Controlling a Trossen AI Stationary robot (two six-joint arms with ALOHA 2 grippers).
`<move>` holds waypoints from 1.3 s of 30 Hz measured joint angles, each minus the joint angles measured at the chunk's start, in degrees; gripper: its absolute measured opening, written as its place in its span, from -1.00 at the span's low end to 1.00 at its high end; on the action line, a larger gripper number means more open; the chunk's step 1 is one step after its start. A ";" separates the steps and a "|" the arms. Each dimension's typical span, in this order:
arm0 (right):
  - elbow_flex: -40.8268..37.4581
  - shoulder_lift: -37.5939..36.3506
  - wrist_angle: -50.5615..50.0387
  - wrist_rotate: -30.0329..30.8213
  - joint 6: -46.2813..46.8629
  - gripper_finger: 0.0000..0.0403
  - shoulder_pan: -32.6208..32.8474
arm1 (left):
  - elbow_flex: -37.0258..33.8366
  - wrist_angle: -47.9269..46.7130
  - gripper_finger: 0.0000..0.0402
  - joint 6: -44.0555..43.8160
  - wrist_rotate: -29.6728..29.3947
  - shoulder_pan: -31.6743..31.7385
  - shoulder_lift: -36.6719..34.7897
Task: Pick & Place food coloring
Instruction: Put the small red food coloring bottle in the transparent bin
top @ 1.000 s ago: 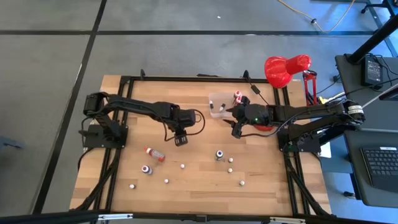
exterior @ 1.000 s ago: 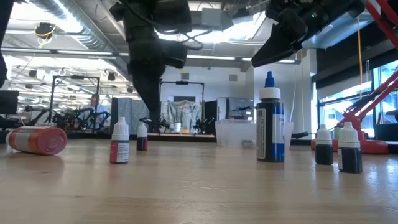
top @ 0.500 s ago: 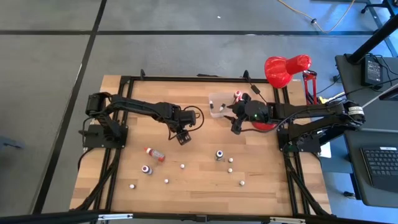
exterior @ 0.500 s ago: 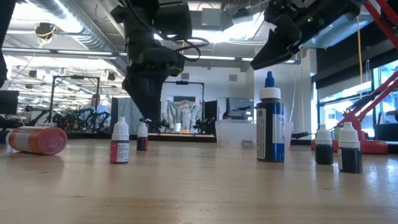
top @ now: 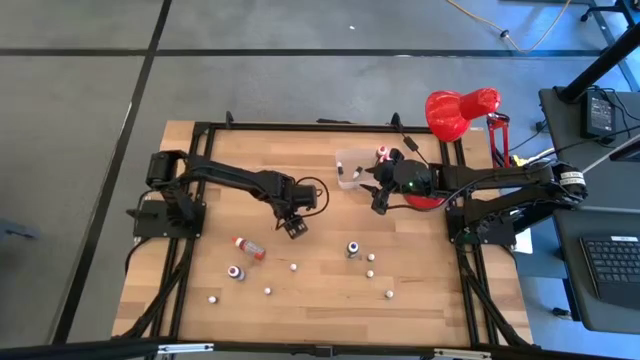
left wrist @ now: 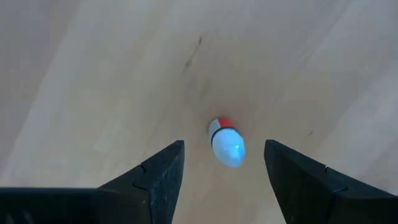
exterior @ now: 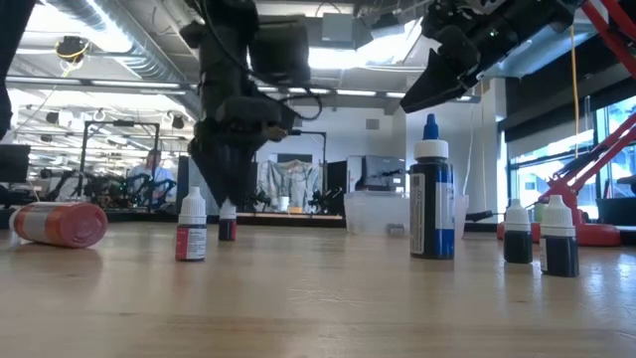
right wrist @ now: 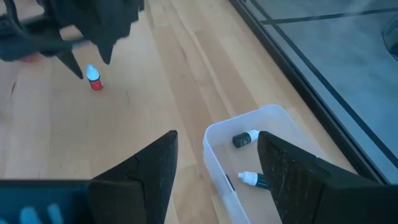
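Note:
A tiny food coloring bottle (left wrist: 226, 143) with a white cap and red body stands upright on the wooden table (top: 320, 300). My left gripper (left wrist: 224, 142) points straight down over it, open, with one finger on either side of the cap and a gap to each. In the low view this gripper (exterior: 225, 194) hangs just above the bottle (exterior: 228, 223). My right gripper (top: 378, 207) is open and empty in the air by the clear tub (top: 350, 168). The tub (right wrist: 261, 162) holds two small bottles (right wrist: 245, 139).
More bottles are scattered over the near half of the table: a red one lying on its side (top: 249, 247), a tall dark one with a blue tip (exterior: 432, 199), and several tiny ones (top: 369, 272). A red desk lamp (top: 460, 110) stands at the far right corner.
My left gripper has come down toward the small red bottle and has turned about its own axis, so that its fingers now stand on either side of the bottle's cap.

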 joint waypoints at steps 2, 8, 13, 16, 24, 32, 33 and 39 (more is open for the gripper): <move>0.00 0.00 0.01 0.00 -0.01 0.11 0.00 | 0.00 0.08 0.05 -0.09 0.02 -0.01 1.13; 0.00 0.00 -0.09 0.00 0.02 0.11 0.00 | -0.02 0.31 -0.09 -1.04 -0.08 0.05 3.47; 0.00 0.00 -0.12 0.00 0.11 0.11 0.00 | 0.00 0.33 -0.30 -0.44 -0.05 0.05 3.72; 0.00 0.00 -0.12 0.00 0.13 0.11 0.01 | 0.00 0.30 -0.44 0.69 -0.01 0.05 3.59; 0.00 0.00 -0.13 0.00 0.46 0.11 0.02 | 0.58 0.00 -0.67 2.19 0.24 0.87 3.39; 0.00 0.00 -0.23 0.02 5.06 0.11 0.02 | 10.37 0.14 -0.63 10.37 -0.47 7.33 1.07; 0.02 0.00 -0.73 0.02 4.97 0.11 0.02 | 12.14 0.75 -0.63 12.59 -0.89 8.37 0.92; 0.66 -0.78 -10.07 0.00 11.36 0.11 0.29 | 17.64 13.83 -0.64 23.37 -0.62 13.68 0.88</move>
